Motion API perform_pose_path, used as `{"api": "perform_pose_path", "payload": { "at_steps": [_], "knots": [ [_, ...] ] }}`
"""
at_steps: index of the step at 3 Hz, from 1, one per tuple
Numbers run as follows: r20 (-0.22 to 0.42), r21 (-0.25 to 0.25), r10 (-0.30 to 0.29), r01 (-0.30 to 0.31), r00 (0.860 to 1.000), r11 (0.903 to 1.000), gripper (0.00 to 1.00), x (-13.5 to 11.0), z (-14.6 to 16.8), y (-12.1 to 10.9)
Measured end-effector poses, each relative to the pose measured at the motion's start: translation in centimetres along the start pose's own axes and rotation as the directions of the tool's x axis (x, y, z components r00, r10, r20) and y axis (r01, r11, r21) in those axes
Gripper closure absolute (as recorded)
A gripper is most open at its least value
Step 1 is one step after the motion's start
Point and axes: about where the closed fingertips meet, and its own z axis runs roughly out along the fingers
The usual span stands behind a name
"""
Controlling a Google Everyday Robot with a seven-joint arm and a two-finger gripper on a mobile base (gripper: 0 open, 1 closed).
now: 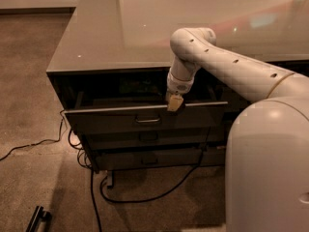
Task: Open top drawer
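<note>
Top drawer [111, 122] sits partway out from under the counter [101, 42], front proud of the two lower drawers [120, 139]. The pincer [175, 103] hangs over the front's top edge, at about 2 o'clock from the metal pull [147, 120], probably hooking the lip to drag it. Can't tell if it's clamped or loose. There's open floor toward 6 o'clock, but cables [159, 195] lie there, and the robot's body [270, 168] crowds 4 o'clock.
</note>
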Motion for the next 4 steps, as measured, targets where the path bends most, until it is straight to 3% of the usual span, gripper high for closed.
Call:
{"api": "perform_pose_path", "payload": {
  "at_steps": [1,2,4],
  "knots": [
    [0.0,0.0,0.0,0.0,1.0,1.0,0.16,0.0,0.0,0.0],
    [0.003,0.005,-0.006,0.006,1.0,1.0,0.0,0.0,0.1,0.2],
    [-0.018,-0.028,-0.038,0.038,0.999,0.9989,0.0,0.2,1.5,3.8]
  ]
}}
